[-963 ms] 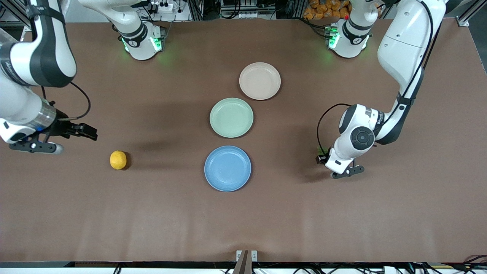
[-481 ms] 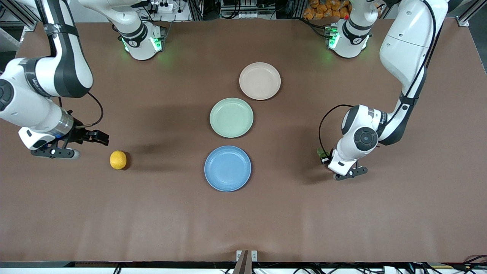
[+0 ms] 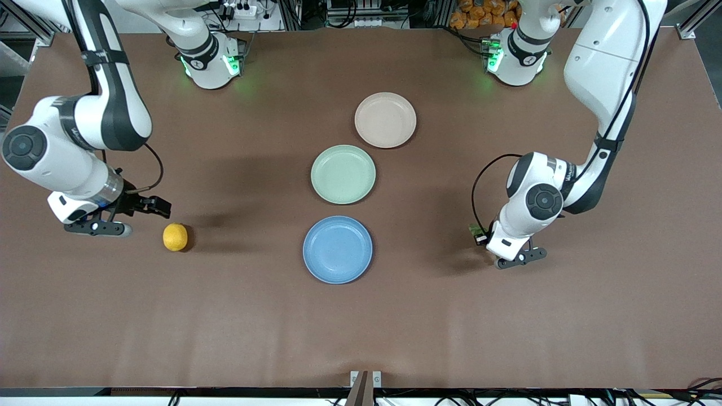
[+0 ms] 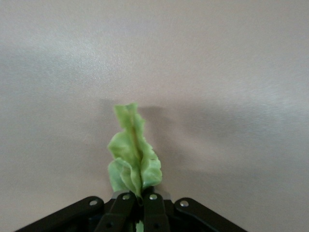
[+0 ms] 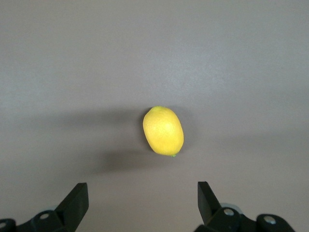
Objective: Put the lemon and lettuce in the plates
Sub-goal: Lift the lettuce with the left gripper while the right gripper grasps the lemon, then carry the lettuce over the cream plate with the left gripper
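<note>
Brown matte counter (image 3: 225,316): left gripper (image 4: 140,200), fingers clamped on the wrinkly green lettuce leaf (image 4: 131,154), should lift next; right gripper (image 5: 142,203), fingers apart, must descend onto the oval yellow lemon (image 5: 163,130).

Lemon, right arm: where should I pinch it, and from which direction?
Take the lemon across its narrower middle, coming straight down from above. It lies on its side on the bare table with nothing touching it, so a top approach looks unobstructed. The right gripper is open and wider than the fruit; turning it so the fingers close across the short axis seems safest against rolling.
</note>
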`<state>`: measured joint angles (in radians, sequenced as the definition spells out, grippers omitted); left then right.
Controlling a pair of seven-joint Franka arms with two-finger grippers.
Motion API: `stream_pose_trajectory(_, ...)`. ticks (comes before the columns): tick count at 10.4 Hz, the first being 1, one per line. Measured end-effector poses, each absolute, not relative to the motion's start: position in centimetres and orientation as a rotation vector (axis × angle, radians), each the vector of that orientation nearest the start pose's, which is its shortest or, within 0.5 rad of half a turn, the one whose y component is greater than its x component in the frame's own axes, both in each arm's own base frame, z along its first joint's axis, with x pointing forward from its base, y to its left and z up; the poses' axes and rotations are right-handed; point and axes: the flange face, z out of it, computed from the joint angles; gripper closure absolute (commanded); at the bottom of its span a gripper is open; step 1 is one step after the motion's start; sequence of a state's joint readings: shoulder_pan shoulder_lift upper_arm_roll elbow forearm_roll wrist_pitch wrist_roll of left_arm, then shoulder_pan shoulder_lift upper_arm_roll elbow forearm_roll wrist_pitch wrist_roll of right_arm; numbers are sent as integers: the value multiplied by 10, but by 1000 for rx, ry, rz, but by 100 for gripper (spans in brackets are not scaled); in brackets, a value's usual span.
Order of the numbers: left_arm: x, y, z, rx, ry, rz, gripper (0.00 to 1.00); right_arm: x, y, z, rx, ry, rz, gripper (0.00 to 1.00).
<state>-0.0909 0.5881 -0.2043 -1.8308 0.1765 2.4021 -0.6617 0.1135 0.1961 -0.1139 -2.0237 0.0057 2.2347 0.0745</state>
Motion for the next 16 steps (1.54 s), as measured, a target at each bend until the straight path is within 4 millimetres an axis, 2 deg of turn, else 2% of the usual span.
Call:
stream_pose_trajectory(2,612,-197,238,-3075,-451,35,100,590,1,327,-3160,122,-65,0)
stream_pose_trajectory(4,593,-232,265,-3048,-472,91,100,594,0,299,-3164,121,-93,0)
stream_pose_trajectory(6,571,-269,278,-3039,-507,125,100,598,0,273,-3169,120,-114,0)
stream_pose_trajectory(8,544,-302,276,-3033,-559,159,100,599,-1,249,-3175,119,-103,0)
stream_pose_trajectory(10,511,-339,278,-3027,-596,190,100,599,-3,235,-3180,98,-99,0)
stream_pose_trajectory(13,446,-394,278,-2992,-605,262,100,598,-11,214,-3186,61,-108,0)
stream_pose_trajectory(16,386,-439,276,-2943,-600,301,100,596,-11,195,-3189,52,-124,0)
